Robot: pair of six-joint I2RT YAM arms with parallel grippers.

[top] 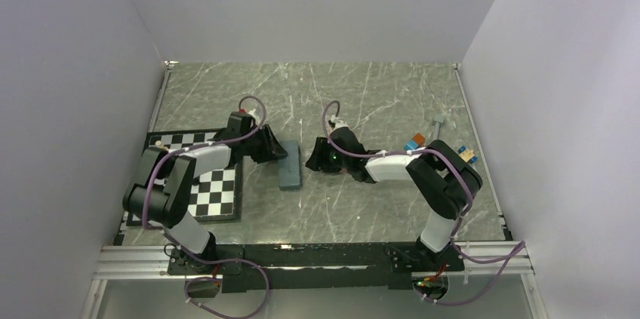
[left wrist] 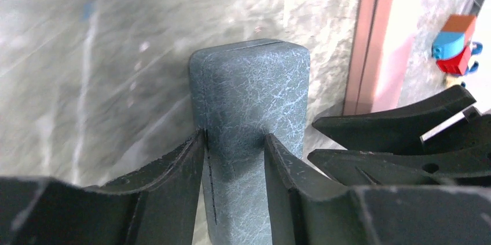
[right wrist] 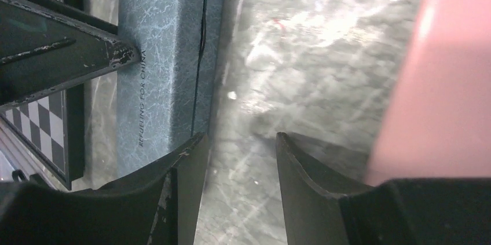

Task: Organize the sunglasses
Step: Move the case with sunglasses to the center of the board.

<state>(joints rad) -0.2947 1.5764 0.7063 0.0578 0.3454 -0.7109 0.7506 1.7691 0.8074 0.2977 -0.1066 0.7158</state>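
Left gripper (left wrist: 235,136) jaws are at the slate-blue case (left wrist: 249,88) without gripping it, just beside the checkerboard (top: 215,191). Right gripper (right wrist: 240,136) stands open, only marble table (right wrist: 312,54) between its fingers, flanked by that case and the pink case (right wrist: 446,83) (the sunglasses show in no view; I cannot tell where they are).

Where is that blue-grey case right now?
In the top view the slate-blue case lies mid-table, just right of the checkerboard; the left gripper is at its left edge, not clasping it.
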